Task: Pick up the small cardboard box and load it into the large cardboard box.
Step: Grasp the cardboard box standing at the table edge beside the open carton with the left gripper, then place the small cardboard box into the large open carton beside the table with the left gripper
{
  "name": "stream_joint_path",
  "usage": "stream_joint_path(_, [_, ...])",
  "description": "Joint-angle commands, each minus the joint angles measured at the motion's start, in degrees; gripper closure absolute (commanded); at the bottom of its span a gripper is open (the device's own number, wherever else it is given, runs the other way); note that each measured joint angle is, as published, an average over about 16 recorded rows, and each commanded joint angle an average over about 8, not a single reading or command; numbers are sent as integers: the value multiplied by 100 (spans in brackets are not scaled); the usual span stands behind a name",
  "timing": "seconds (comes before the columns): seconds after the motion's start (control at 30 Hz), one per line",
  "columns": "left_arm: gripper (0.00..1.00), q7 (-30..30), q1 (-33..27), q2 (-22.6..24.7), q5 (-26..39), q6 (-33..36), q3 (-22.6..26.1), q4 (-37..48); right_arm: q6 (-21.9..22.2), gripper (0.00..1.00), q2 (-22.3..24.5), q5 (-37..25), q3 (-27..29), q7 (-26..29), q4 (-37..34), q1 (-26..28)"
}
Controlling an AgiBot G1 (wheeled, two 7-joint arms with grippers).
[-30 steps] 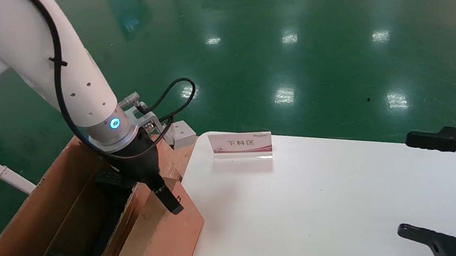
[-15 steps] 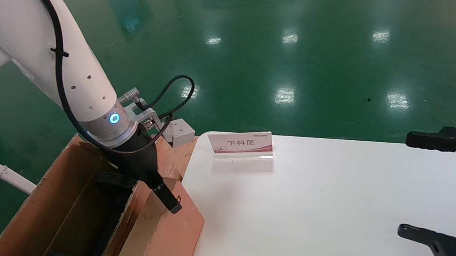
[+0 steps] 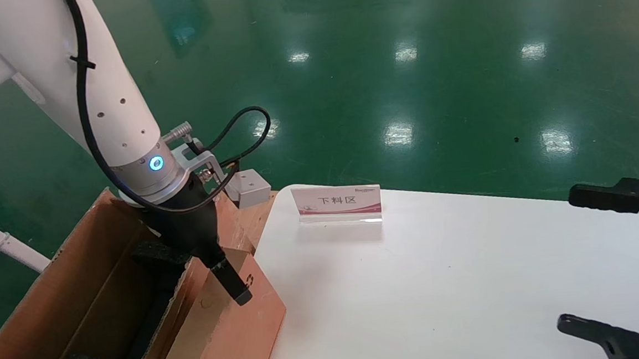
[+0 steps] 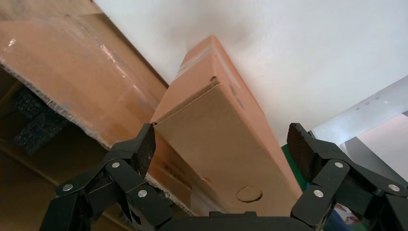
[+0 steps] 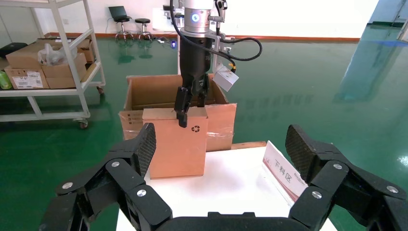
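Cardboard on cardboard: small cardboard box (image 3: 234,323) stands on the table (image 3: 470,281) edge, against the large cardboard box (image 3: 77,305). Left tool (image 3: 232,287) spread wide astride its top, gripping nothing. Right tool (image 3: 607,262) idle, open. Risk: an off-centre pinch tips it off the table.

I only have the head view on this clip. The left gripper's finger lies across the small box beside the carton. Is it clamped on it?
Observer: No. The left wrist view shows the left gripper wide open, with a finger on either side of the small cardboard box's pale narrow side.
Operator: Is the box inside the carton yet?
Observer: No. The camera on the parked right gripper shows it standing upright at the table's edge, in front of the large cardboard box.
Operator: Anything behind the carton?
Observer: Yes. A white shelf trolley loaded with cartons stands on the floor.
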Motion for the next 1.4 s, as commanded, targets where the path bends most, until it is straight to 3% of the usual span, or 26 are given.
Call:
stream_joint_path(0.03, [0,18,-17,25,-32,1,50,44,0,0,0,0,-1,0,0,0])
stream_joint_path(0.6, [0,31,-49,67,-97,29,127,103,3,0,1,2,-3,-1,-1,-1])
stream_joint_path(0.67, [24,31,-46,64,-95,28,121,99,3,2,1,2,-3,-1,-1,-1])
stream_joint_path(0.87, [99,30,-39,56,-88,26,110,90,2,77,1,2,-2,-1,-1,-1])
stream_joint_path(0.93, [100,30,-37,54,-86,26,108,87,2,100,1,3,-2,-1,-1,-1])
stream_joint_path(1.4, [100,30,-32,48,-78,22,99,81,1,100,1,2,0,-1,-1,-1])
